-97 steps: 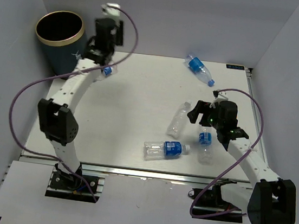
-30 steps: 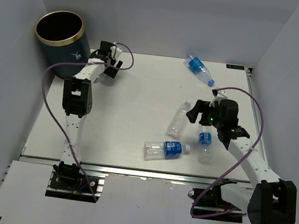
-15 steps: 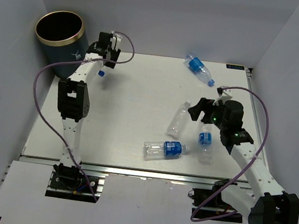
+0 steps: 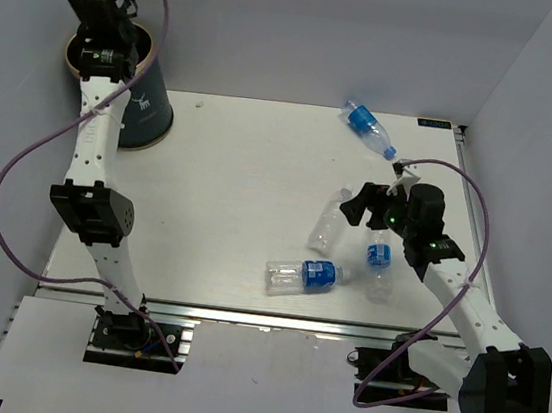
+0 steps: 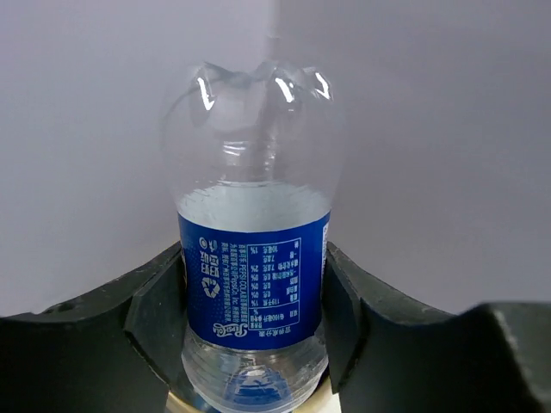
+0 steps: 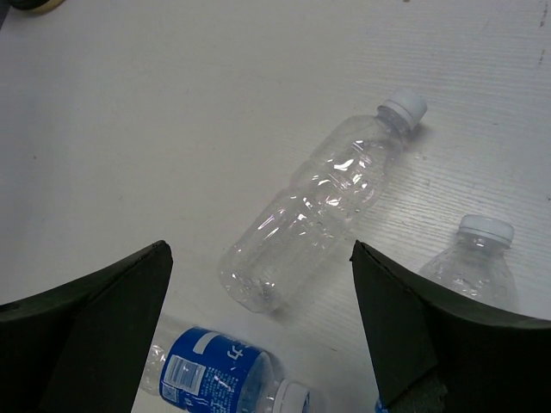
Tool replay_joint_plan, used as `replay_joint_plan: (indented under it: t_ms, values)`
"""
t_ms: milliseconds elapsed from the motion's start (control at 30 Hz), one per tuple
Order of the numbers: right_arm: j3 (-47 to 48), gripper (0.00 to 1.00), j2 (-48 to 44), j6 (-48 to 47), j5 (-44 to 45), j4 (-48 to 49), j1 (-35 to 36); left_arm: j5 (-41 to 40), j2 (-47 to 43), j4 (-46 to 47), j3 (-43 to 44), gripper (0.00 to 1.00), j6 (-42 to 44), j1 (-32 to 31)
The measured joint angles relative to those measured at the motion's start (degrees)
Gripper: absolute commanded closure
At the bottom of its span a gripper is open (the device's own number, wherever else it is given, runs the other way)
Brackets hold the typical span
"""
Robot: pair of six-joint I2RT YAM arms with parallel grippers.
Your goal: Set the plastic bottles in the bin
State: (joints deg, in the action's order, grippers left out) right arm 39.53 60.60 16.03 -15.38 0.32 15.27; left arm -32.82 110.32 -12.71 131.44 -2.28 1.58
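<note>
My left gripper is raised over the mouth of the dark teal bin [image 4: 149, 110] at the back left. In the left wrist view it [image 5: 254, 297] is partly open around a clear blue-labelled bottle [image 5: 254, 275], held cap down, with a strip of the bin's gold rim [image 5: 176, 403] below. My right gripper [image 4: 357, 204] is open, just above the unlabelled bottle [image 4: 328, 223], which lies between its fingers in the right wrist view [image 6: 327, 206]. Three more blue-labelled bottles lie on the table: back right [image 4: 370, 125], front middle [image 4: 306, 275], and under the right arm [image 4: 380, 260].
White table [image 4: 247, 193] enclosed by grey walls on the left, back and right. The left arm's purple cable loops over the table's left side. In the right wrist view a blue-labelled bottle [image 6: 215, 374] and a white-capped bottle [image 6: 473, 258] lie close to the fingers.
My left arm has swung up from beside the bin to above its mouth, carrying the blue-labelled bottle. My right gripper has edged slightly left over the unlabelled bottle.
</note>
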Motion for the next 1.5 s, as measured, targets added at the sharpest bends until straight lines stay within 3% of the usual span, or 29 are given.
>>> replay_joint_plan:
  t_ms: [100, 267, 433, 733, 800, 967, 1100, 1233, 1267, 1367, 1500]
  values:
    - [0.37, 0.11, 2.14, -0.33, 0.26, -0.59, 1.68, -3.43, 4.22, 1.77, 2.58, 0.02, -0.39, 3.30]
    - [2.34, 0.11, 6.40, -0.50, 4.09, -3.21, 5.20, -5.53, 9.64, 0.44, 1.38, 0.02, -1.44, 5.33]
    - [4.55, 0.11, 9.01, 1.75, 11.69, -4.28, 7.67, -2.19, 9.05, -3.39, -0.39, 0.02, -4.20, 4.90]
    - [12.04, 0.11, 21.40, 10.56, 25.86, -5.64, 14.23, 18.05, -10.95, -7.32, -13.31, 0.02, -14.16, 2.54]
    - [13.35, 0.11, 24.15, 12.35, 28.26, -6.69, 15.91, 21.29, -16.81, -6.23, -20.48, 0.02, -16.96, 0.50]
    - [17.46, 0.11, 31.19, 16.44, 32.35, -10.99, 17.88, 29.46, -30.60, 3.45, -50.40, 0.02, -23.61, -7.50]
    - [19.80, 0.11, 35.82, 18.23, 34.16, -13.57, 17.90, 35.39, -31.95, 5.05, -64.81, 0.02, -26.36, -12.26]
    - [20.37, 0.26, 38.97, 18.62, 34.53, -14.12, 17.90, 37.29, -33.46, 5.20, -72.61, 0.02, -28.24, -14.27]
    - [20.44, 0.39, 39.39, 18.49, 34.51, -14.03, 17.90, 37.38, -34.27, 5.29, -73.64, 0.02, -28.72, -14.36]
    - [20.79, 0.54, 39.56, 17.68, 33.66, -12.52, 18.08, 37.64, -36.94, 5.90, -75.03, 0.02, -29.81, -14.36]
    - [20.65, 0.54, 39.19, 13.16, 27.63, -7.15, 18.38, 39.98, -38.34, 9.07, -75.69, 0.02, -31.10, -14.36]
